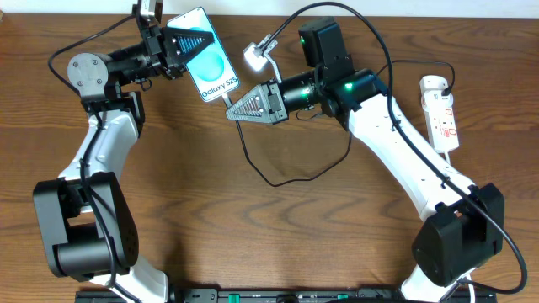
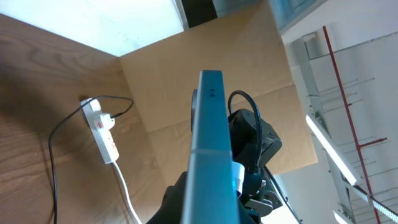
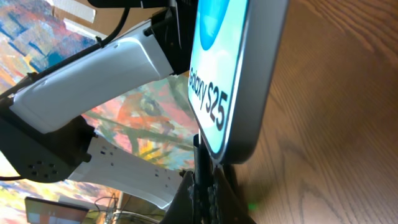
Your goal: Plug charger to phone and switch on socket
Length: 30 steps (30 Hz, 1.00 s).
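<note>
Blue phone (image 1: 215, 71), clamped between left gripper (image 1: 205, 39) fingers (image 1: 187, 42)

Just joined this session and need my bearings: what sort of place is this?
Probably a lab or workshop robot bench: a wooden table, a cardboard sheet standing at its edge, and a bare ceiling with a red pipe.

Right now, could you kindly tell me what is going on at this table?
The left hand holds the Galaxy S25 phone tilted up off the table. The right hand pinches the black charger by its plug tip, right at the phone's bottom edge. Whether the plug is fully seated cannot be told. The white power strip lies untouched at the table's right side.
</note>
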Each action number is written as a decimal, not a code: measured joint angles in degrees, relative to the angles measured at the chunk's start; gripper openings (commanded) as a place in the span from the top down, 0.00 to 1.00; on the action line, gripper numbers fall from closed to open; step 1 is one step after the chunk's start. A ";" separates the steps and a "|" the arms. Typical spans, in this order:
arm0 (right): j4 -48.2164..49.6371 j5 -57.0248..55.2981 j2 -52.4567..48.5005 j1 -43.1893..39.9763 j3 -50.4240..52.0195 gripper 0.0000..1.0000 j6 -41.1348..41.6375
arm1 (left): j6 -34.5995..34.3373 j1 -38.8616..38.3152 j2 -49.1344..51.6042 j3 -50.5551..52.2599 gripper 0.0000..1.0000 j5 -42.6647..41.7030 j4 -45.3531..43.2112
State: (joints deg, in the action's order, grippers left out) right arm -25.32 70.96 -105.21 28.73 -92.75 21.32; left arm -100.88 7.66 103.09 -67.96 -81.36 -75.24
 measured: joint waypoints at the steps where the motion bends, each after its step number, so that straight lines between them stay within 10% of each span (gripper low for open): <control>1: 0.55 0.11 0.00 0.00 0.02 0.99 0.28 | -0.02 0.00 0.00 0.00 0.93 0.07 0.00; 30: 1.16 0.15 0.00 1.03 0.02 0.99 1.73 | -2.69 0.04 0.00 0.00 0.93 0.24 -2.45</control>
State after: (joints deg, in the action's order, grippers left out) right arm -24.16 71.11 -105.21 29.76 -92.73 23.05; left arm -103.57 7.70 103.09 -67.96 -81.12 -77.69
